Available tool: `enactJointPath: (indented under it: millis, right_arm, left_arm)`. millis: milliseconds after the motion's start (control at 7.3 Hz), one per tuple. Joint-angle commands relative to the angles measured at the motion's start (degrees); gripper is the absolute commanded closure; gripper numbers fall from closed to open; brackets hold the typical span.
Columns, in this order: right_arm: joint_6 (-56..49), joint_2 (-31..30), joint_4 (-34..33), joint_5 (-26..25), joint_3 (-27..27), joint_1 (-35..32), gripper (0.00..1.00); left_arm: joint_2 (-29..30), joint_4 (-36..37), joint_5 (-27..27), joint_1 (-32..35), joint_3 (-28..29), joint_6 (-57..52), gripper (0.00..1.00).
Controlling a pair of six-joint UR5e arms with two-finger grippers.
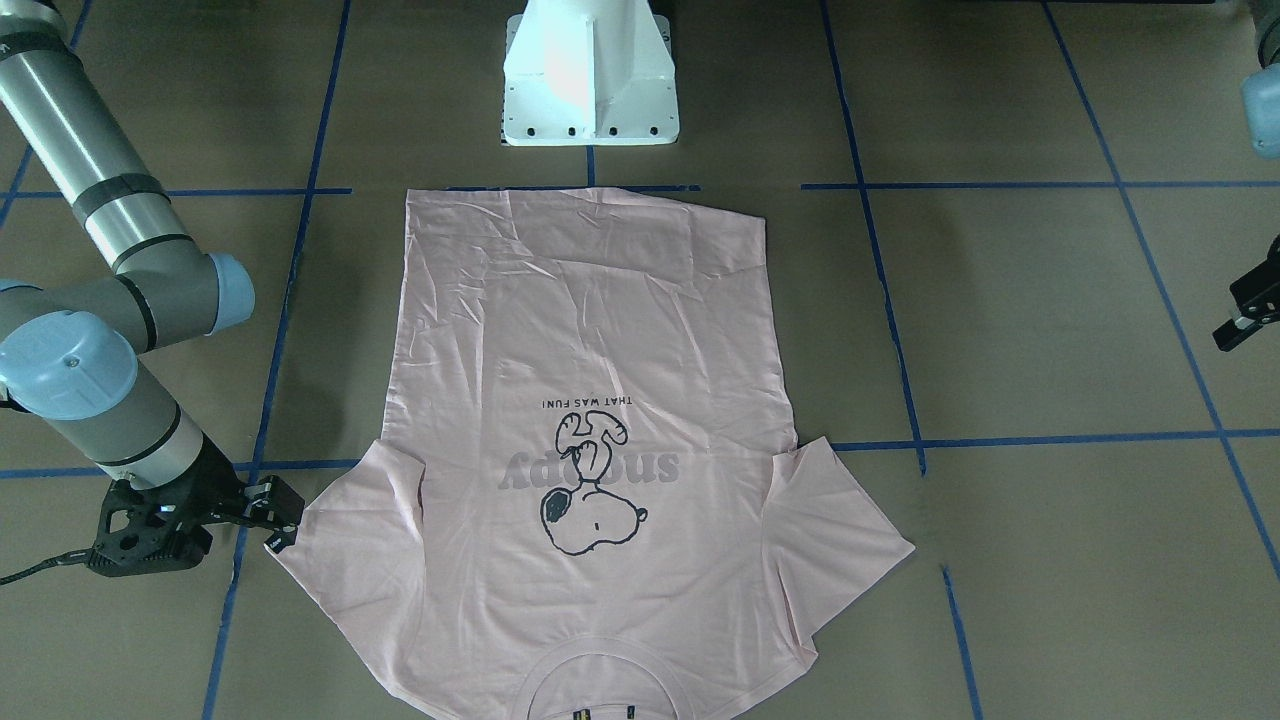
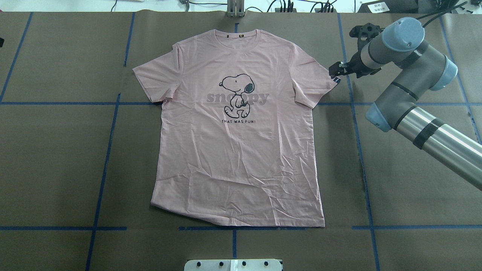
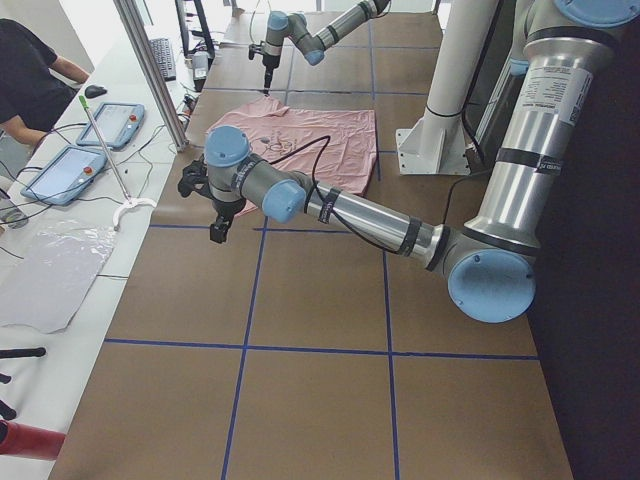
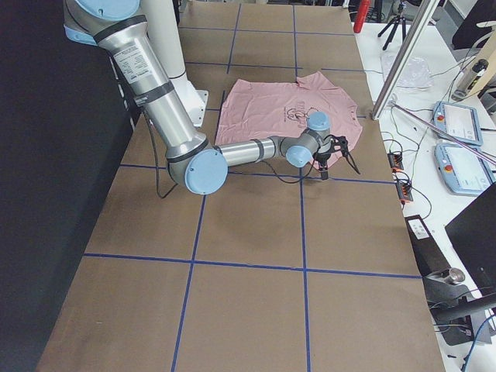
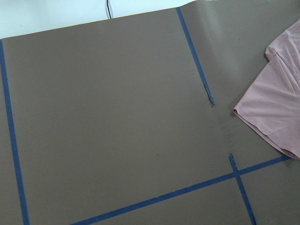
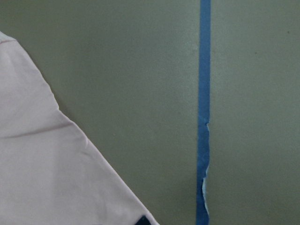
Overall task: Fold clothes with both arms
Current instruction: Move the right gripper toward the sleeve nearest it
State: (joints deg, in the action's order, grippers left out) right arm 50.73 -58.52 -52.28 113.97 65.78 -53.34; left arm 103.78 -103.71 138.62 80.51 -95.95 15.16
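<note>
The pale pink T-shirt (image 2: 241,150) lies flat and spread out, print up, collar at the far side of the table (image 2: 56,169); it also shows as the shirt (image 1: 600,330). My right gripper (image 2: 336,70) hovers just off the end of the shirt's sleeve, beside the small black tag (image 2: 337,79). It looks open and holds nothing. The right wrist view shows the sleeve edge (image 6: 42,173) and the tag corner (image 6: 146,220). My left gripper (image 1: 1240,315) hangs far off to the shirt's other side, cut by the frame edge, fingers apart. The left wrist view catches the other sleeve (image 5: 276,108).
The white pedestal base (image 1: 590,90) stands just behind the shirt's hem. Blue tape lines (image 2: 109,150) cross the brown table cover. A person (image 3: 30,70) sits at a side bench with tablets (image 3: 70,170), past a slanted metal post (image 3: 150,70).
</note>
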Motion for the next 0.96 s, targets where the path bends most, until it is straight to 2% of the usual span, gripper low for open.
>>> enactJointPath:
  millis: [0, 274, 411, 822]
  right_arm:
    - [-0.2, 1.6, 0.0, 0.1, -1.5, 0.3, 0.04]
    - [-0.3, 1.7, 0.0, 0.1, -2.2, 1.1, 0.07]
    - [-0.3, 1.7, 0.0, 0.1, -2.2, 1.2, 0.12]
    - [-0.9, 1.7, 0.0, 0.1, -2.2, 1.2, 0.76]
  left_arm:
    - [-0.1, 0.0, 0.1, 0.0, 0.0, -0.2, 0.0]
    - [-0.2, 0.0, 0.2, 0.1, -0.3, 0.0, 0.0]
    - [-0.3, 0.0, 0.2, 0.1, -0.9, 0.1, 0.0]
    - [-0.4, 0.0, 0.2, 0.1, -0.8, 0.2, 0.0]
